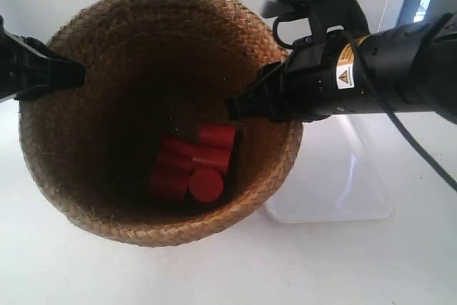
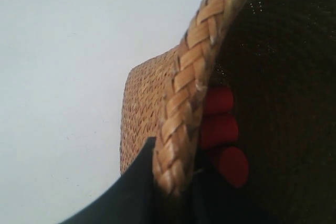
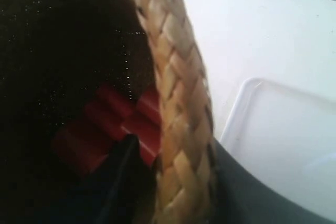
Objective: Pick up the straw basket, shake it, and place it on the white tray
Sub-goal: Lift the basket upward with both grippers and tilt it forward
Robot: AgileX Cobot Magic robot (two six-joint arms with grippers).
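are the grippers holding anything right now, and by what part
Both hold the straw basket by its braided rim, on opposite sides; the left gripper and right gripper each have one finger inside, one outside.

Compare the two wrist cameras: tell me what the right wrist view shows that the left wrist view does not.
Only the right wrist view: the white tray, on the table close beside the straw basket.
Only the left wrist view: the basket's woven outer side wall, with bare table next to it and no tray.
Both: a braided stretch of rim pinched between dark fingers, by the left gripper in one view and the right gripper in the other, and the red cylinders in the dark inside.
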